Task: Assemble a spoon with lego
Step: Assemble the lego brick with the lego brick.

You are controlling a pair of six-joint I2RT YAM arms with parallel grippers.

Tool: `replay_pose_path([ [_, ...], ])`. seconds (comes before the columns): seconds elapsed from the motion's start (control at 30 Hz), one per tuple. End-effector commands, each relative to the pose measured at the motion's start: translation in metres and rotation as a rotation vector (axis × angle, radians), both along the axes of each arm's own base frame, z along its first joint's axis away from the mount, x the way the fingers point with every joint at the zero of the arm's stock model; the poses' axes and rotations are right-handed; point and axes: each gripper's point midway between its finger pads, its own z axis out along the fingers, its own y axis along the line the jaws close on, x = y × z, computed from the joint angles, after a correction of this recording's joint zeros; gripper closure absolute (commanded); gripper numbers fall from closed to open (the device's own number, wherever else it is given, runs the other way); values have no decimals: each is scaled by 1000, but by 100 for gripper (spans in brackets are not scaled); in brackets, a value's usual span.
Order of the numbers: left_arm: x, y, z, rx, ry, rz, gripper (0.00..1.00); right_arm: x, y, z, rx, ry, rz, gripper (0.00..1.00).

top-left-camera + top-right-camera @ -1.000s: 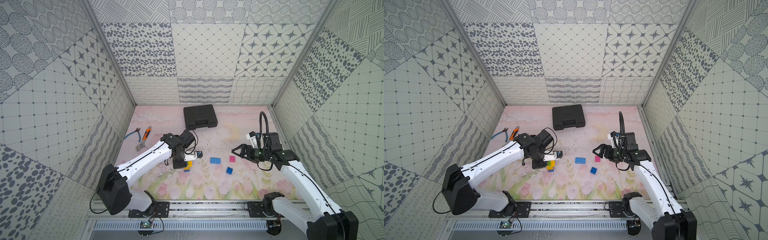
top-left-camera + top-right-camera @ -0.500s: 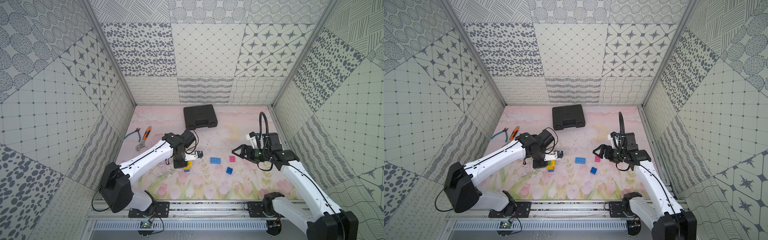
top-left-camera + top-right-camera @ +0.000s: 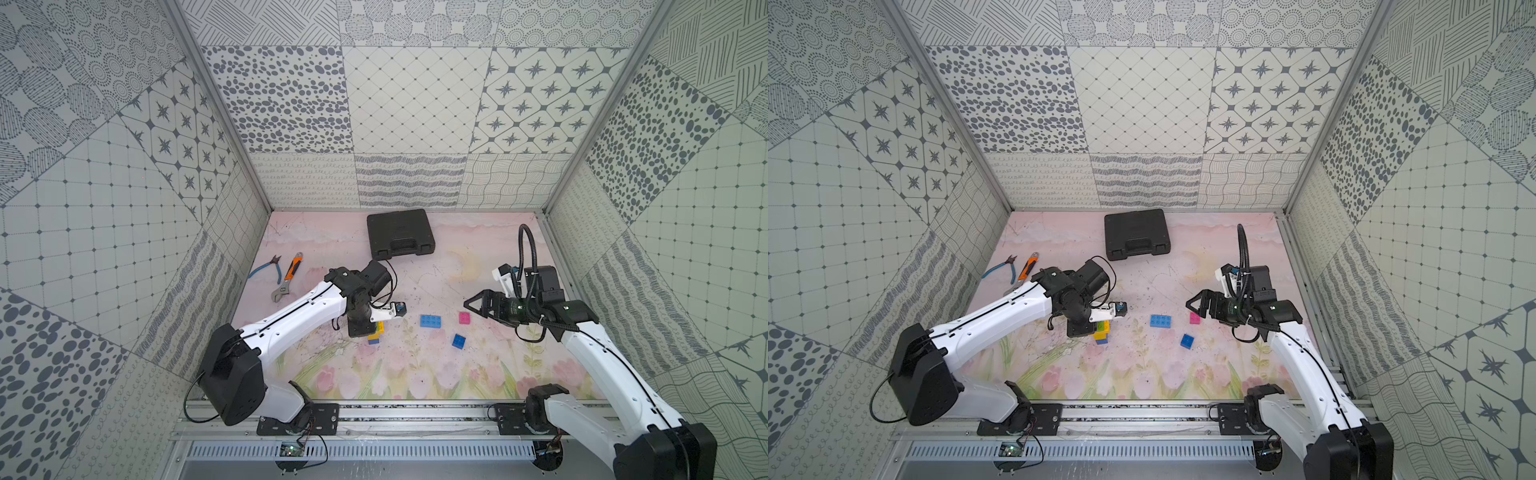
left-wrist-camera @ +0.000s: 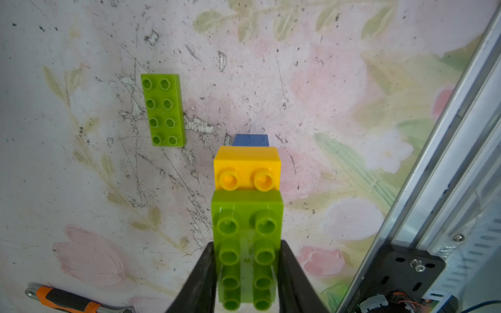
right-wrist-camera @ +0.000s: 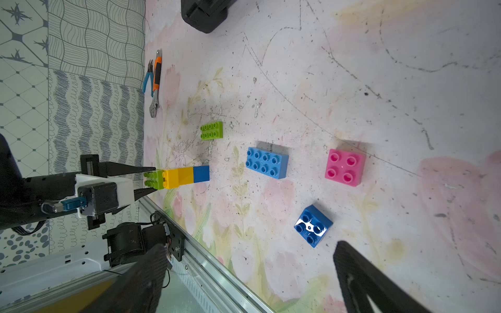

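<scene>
**Left jaws grasping the part-built spoon**

The left jaws clench the green top brick of the spoon (image 4: 246, 216) — green over yellow over dark blue — on the desk (image 3: 415, 374), at 9 o'clock of the light-blue brick (image 3: 430, 320). The right jaws, spread wide and empty, hover near the pink brick (image 3: 464, 318) at its 3 o'clock.

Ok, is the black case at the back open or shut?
Shut. In both top views the black case lies flat, lid closed against its base, nothing of its inside showing.

No text, label, brand or number can be read on anything here
</scene>
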Motion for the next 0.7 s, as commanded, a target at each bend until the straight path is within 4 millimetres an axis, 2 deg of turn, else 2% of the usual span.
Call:
replay_pose_path([
  [0.0,-9,0,-6,-14,42,-9,64,-1,-1,0,-14,-32,8,2],
  [0.67,-9,4,-6,7,48,4,65,-1,0,1,-7,-44,9,2],
])
